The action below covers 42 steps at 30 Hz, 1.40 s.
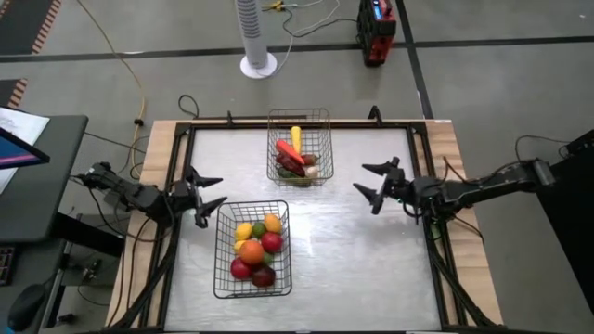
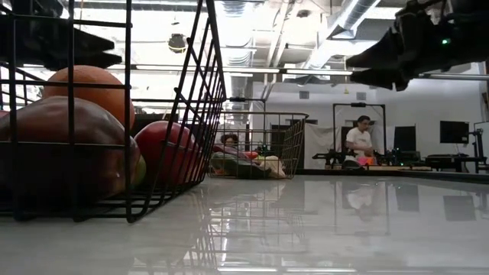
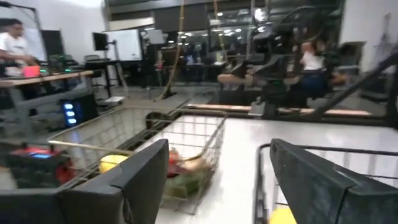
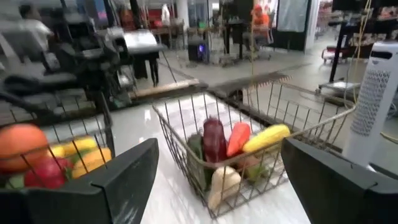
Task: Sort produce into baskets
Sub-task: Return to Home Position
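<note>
Two wire baskets stand on the white table. The far basket [image 1: 299, 147] holds vegetables: a yellow piece, red peppers, green pieces and a whitish garlic [image 4: 222, 180]. The near basket [image 1: 251, 249] holds fruit: an orange [image 1: 251, 250], red apples, yellow lemons and a green lime. My left gripper [image 1: 212, 193] is open and empty at the table's left, just left of the near basket's far corner. My right gripper [image 1: 372, 183] is open and empty at the table's right, right of the far basket.
A black frame [image 1: 413, 130] runs round the table top. Bare table lies between the baskets and my right gripper [image 1: 353, 250]. Off the table, a white tower fan [image 1: 257, 37] and a red box [image 1: 376, 32] stand on the floor. A person [image 2: 357, 137] sits far behind.
</note>
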Motion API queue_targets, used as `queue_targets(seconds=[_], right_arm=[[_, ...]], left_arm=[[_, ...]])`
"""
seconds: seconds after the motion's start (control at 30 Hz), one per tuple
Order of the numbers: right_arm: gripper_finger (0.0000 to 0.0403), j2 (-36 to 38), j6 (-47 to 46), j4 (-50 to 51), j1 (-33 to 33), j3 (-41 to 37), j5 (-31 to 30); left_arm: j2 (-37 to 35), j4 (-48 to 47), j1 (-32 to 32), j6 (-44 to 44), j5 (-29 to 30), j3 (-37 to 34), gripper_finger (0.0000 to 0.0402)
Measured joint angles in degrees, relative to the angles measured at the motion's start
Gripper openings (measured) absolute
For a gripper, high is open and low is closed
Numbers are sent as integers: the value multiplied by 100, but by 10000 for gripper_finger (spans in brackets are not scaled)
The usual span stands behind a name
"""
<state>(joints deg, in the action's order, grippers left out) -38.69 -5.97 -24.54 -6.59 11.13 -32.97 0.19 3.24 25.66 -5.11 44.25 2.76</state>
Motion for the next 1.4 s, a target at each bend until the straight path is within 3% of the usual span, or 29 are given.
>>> queue_targets(seconds=[0.13,0.4,0.83,0.93,1.03,1.17,1.4], right_arm=[[365,679,25,347,0,-131,-6],[365,1891,2,1619,0,-133,-11],[365,2831,-455,1749,-13,-1066,19],[365,2846,-424,1739,-13,-1066,150],[365,2843,-300,1772,-12,-1066,129],[365,2843,-260,1771,86,-1068,-211],[365,2823,121,1787,268,-1073,-264]], left_arm=[[-11,-145,-42,-18,85,10,246],[4,-435,-39,544,-1052,-35,194],[6,-445,-31,781,-2005,-41,171],[6,-443,-29,777,-1893,-41,171],[6,-437,-29,654,-1409,-41,171],[6,-424,-31,-31,-928,-41,171],[6,-424,-31,-387,-902,-41,171]])
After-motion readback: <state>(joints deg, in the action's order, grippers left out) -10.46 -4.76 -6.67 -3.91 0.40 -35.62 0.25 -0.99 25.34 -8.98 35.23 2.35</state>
